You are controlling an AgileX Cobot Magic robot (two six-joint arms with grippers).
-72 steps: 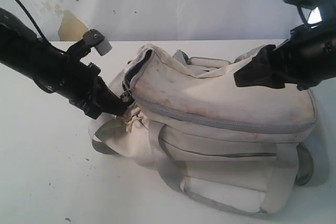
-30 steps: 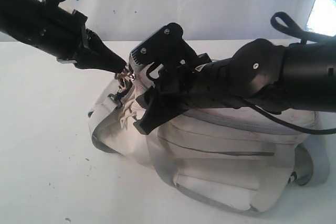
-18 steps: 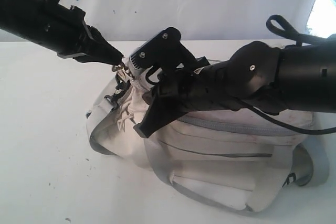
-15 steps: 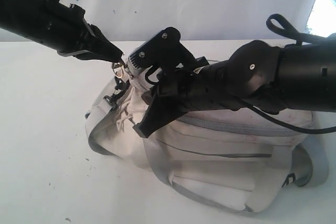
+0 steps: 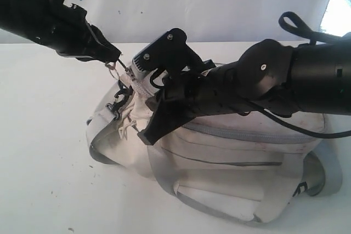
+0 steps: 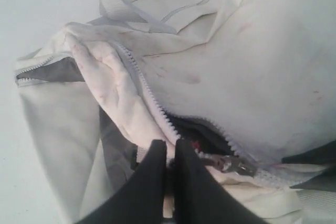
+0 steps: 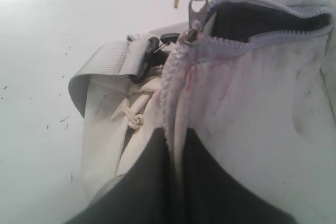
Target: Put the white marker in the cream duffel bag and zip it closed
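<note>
A white table (image 5: 44, 152) is covered across the middle by the bag (image 5: 247, 152), which is laid on its side with its stained cream cloth slumped and its zipped end turned toward the left arm (image 5: 33, 17). The right arm (image 5: 307, 80) is stretched across the top of the bag from the right. Where the marker lies cannot be told from any of the 3 views.

The right gripper (image 5: 148, 130) is set at the bag's left end; in the right wrist view its 2 jaws are pressed together on a fold of cloth just below the zip teeth. The left gripper (image 5: 113, 57) is held just above that end, its jaws drawn narrow and pinched on the metal pull (image 5: 112, 68), which is raised taut from the slider. Beyond the slider the zip (image 7: 252, 40) is parted and dark lining (image 7: 262, 19) is shown.

A grey strap (image 7: 102, 61) is looped off the end of the bag, joined by a black clip (image 7: 149, 51). A knotted cord (image 7: 134, 116) is hung below the clip, against the cloth.
</note>
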